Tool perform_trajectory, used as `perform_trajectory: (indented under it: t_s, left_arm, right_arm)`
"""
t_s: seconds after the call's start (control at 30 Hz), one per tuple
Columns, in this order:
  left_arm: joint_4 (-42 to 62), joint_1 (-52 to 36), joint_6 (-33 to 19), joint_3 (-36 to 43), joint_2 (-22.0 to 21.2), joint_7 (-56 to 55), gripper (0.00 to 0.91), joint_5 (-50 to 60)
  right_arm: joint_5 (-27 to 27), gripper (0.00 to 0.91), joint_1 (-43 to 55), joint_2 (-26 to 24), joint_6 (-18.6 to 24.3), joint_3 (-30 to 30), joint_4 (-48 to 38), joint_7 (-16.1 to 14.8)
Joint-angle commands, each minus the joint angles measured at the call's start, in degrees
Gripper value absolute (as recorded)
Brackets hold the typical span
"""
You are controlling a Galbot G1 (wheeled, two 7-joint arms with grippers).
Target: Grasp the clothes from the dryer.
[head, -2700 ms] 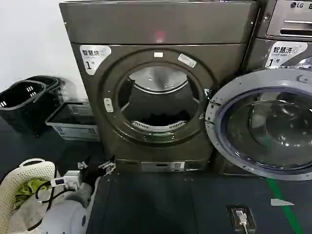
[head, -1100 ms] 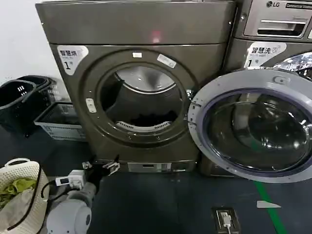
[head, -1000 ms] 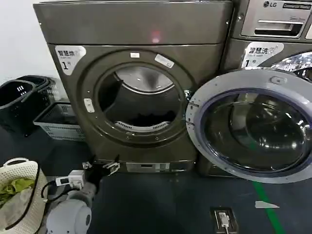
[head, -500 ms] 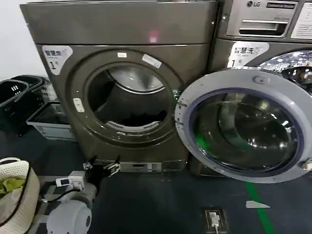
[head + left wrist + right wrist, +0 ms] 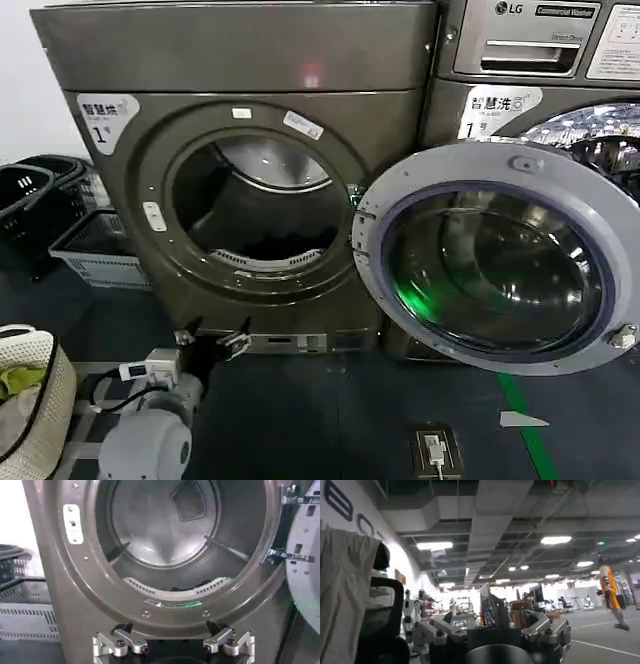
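Dryer (image 5: pixel 240 190) fills the left and middle of the head view, a bronze-grey machine with a small red light (image 5: pixel 312 74) on its top panel and a white label (image 5: pixel 103 113) with "1" at the upper left corner. Its round door (image 5: pixel 495 258) is swung fully open to the right, in front of the silver LG machine (image 5: pixel 535 60). Deep inside the drum, some dark clothes (image 5: pixel 285 243) lie on the bottom behind the perforated lip. The left gripper (image 5: pixel 213 340) is low in front of the dryer, just below the port, with its fingers spread apart and nothing between them. In the left wrist view the left gripper (image 5: pixel 172 644) points toward the open port, and a bit of blue cloth (image 5: pixel 192 586) shows there. The right gripper (image 5: pixel 492 632) faces a big hall with ceiling lights, its fingers spread and empty. A white basket (image 5: pixel 30 400) stands at the lower left, and dark baskets (image 5: pixel 40 205) stand left of the dryer.
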Motion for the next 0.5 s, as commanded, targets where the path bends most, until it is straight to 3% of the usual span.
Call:
perform_trajectory:
  t_s: [0.03,0.5]
  left_arm:
    - [0.1,0.03,2.81,0.15,0.06,0.16,0.907,0.24]
    - [0.26,-0.01,2.81,0.51,0.08,0.31,0.907,0.35]
  right_arm:
    - [0.05,0.907,0.01,0.08,0.18,0.02,-0.06,0.21]
    - [0.12,0.907,0.07,0.16,0.11,0.02,0.12,0.19]
